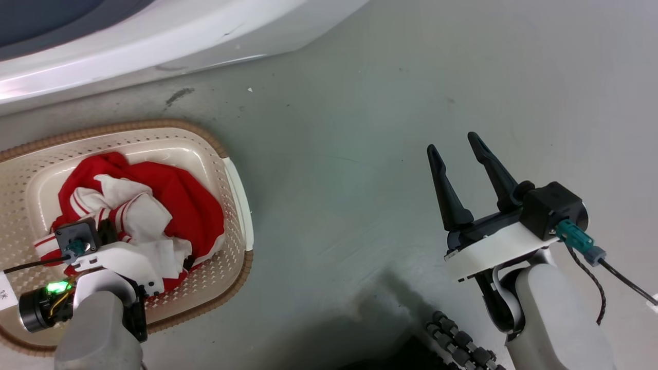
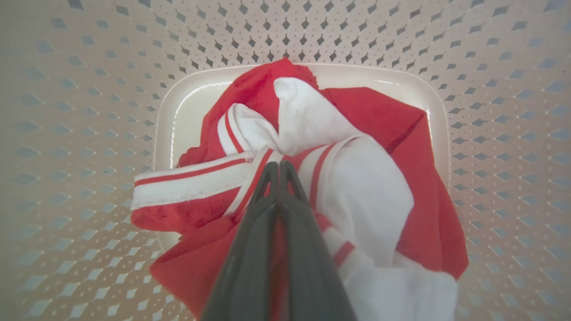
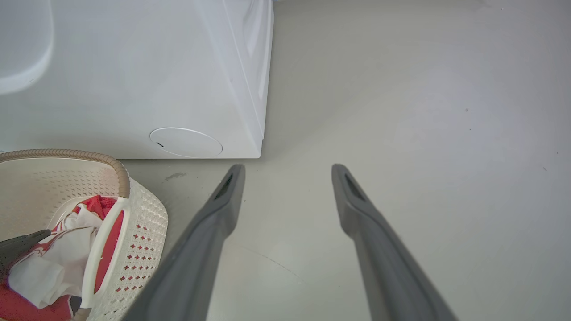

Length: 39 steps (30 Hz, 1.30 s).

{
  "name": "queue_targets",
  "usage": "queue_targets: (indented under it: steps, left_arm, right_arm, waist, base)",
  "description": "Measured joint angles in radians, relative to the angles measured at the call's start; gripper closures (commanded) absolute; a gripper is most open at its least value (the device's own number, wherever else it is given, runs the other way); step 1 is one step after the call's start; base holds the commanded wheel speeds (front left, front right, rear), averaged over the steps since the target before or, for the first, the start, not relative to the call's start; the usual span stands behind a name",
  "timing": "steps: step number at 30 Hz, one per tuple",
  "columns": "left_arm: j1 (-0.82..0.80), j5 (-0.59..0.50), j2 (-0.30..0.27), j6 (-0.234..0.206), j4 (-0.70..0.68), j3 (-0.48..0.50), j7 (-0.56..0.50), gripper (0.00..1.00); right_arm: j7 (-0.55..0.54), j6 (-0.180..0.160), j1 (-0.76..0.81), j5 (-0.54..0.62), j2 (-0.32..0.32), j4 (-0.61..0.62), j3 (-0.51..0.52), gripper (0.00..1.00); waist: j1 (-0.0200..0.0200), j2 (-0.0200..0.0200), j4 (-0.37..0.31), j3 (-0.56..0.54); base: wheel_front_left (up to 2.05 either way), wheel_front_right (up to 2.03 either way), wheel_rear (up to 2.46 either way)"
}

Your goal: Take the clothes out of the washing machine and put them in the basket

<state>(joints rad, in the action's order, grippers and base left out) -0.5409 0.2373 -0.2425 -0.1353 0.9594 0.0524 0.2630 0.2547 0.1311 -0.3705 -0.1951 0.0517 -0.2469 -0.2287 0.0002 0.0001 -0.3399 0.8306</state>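
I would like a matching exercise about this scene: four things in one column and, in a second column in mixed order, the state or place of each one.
Things:
1. left tool
2. right tool
3. clothes
4. washing machine

States or places:
A. white, stands beyond the basket
B. open, over the floor
C. lying in the basket
D. shut, pinching red-and-white fabric

Pairs: 1-D, 2-B, 3-C, 4-A
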Motion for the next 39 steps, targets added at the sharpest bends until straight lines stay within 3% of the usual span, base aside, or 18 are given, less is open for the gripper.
queue_targets:
  steps: [4,5,7,8,23,39]
  left_arm:
    - [-0.006,0.003,0.005,0.003,0.052,0.006,0.0,1.0]
    - [-0.007,0.003,0.007,0.004,0.058,0.009,0.0,0.89]
    - [-0.007,0.005,0.017,0.007,0.067,0.013,0.0,0.4]
    - [-0.006,0.006,0.022,0.009,0.071,0.015,0.0,0.0]
    - [0.125,-0.026,0.133,0.05,-0.153,0.055,0.0,0.0]
    - [0.272,-0.147,0.181,0.107,-0.537,0.016,0.0,0.0]
  right_arm:
    - [0.002,0.0,-0.006,-0.008,0.0,-0.022,-0.01,0.0]
    - [0.003,0.0,-0.011,-0.007,0.0,-0.027,-0.009,0.0]
    - [0.006,0.0,-0.016,-0.004,-0.001,-0.037,-0.003,0.0]
    - [0.006,0.0,-0.016,0.001,-0.001,-0.041,0.002,0.0]
    - [-0.018,0.0,0.09,0.111,-0.001,-0.045,0.112,0.0]
    - [-0.132,0.0,0.266,0.185,-0.001,0.086,0.199,0.0]
  waist:
    - [0.0,0.0,-0.009,-0.003]
    - [0.0,0.0,-0.008,-0.01]
    - [0.0,0.0,-0.003,-0.029]
    - [0.0,0.0,0.0,-0.041]
    - [-0.0002,0.0,0.082,-0.345]
    - [-0.0004,0.0,0.186,-0.632]
  base:
    - [0.0,0.0,0.0]
    - [0.0,0.0,0.0]
    - [0.0,0.0,0.0]
    - [0.0,0.0,0.0]
    - [0.0,0.0,0.0]
    - [0.0,0.0,0.0]
